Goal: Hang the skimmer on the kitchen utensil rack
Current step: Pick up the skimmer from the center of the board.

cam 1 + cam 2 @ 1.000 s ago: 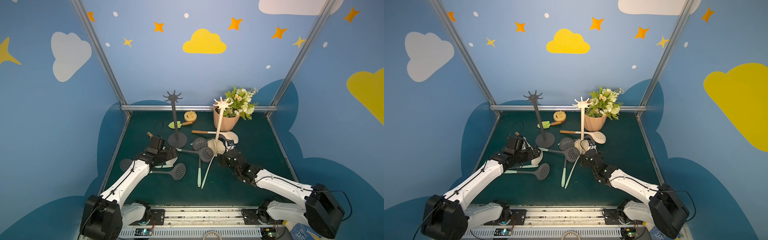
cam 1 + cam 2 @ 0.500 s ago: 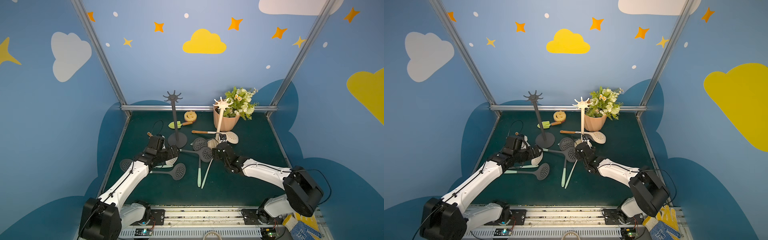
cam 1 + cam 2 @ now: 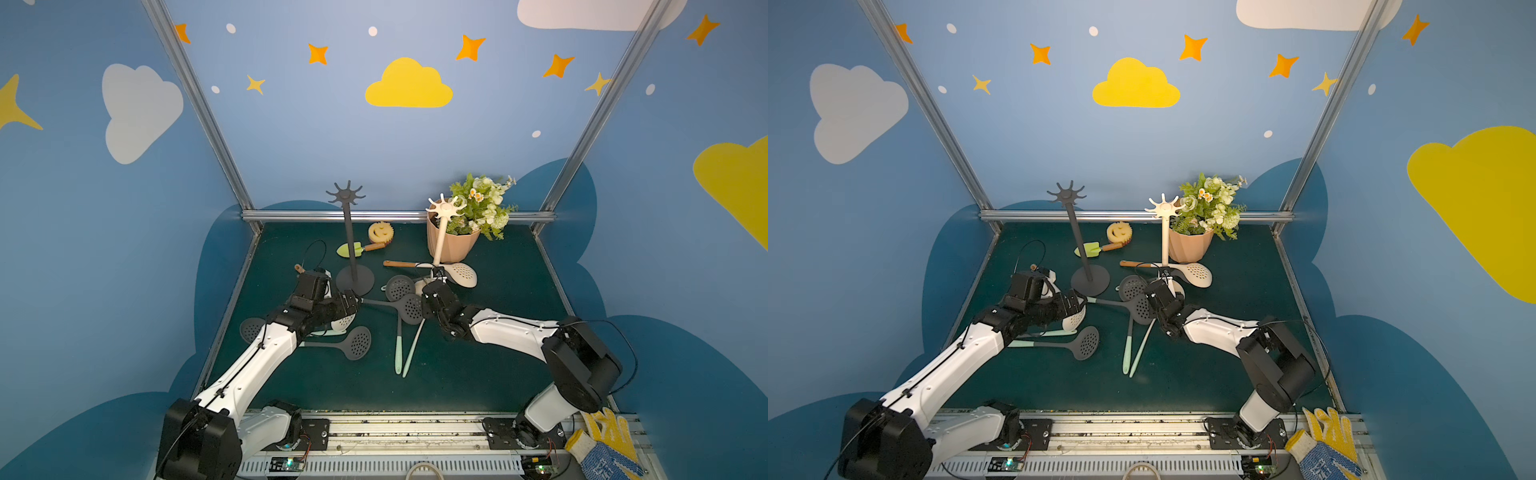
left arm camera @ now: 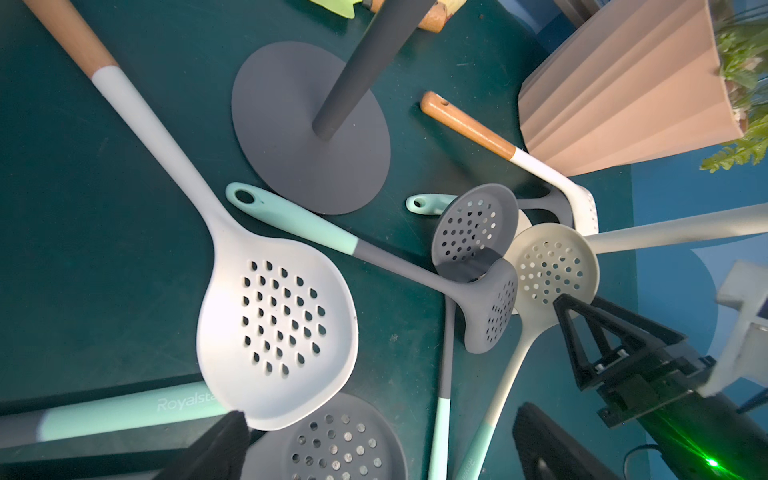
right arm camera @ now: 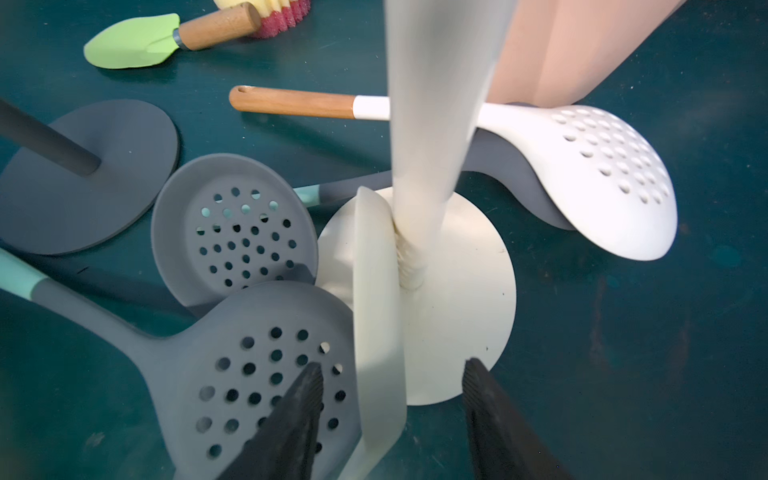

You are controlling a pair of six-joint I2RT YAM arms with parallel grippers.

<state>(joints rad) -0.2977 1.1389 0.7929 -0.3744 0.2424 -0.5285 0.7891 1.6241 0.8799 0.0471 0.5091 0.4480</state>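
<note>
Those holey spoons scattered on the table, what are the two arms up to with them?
Two robot arms are meant to hang a skimmer on a utensil rack. The right tool sits low at the foot of the cream rack, jaws apart on either side of a cream skimmer whose head leans edge-up against the post; no grip yet. The left tool hovers wide open over a white skimmer near the dark rack. Nothing hangs on either rack.

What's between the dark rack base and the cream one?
In the right wrist view, a grey skimmer head lies bowl-up between the dark rack base and cream rack base; a second grey skimmer overlaps it.
</note>
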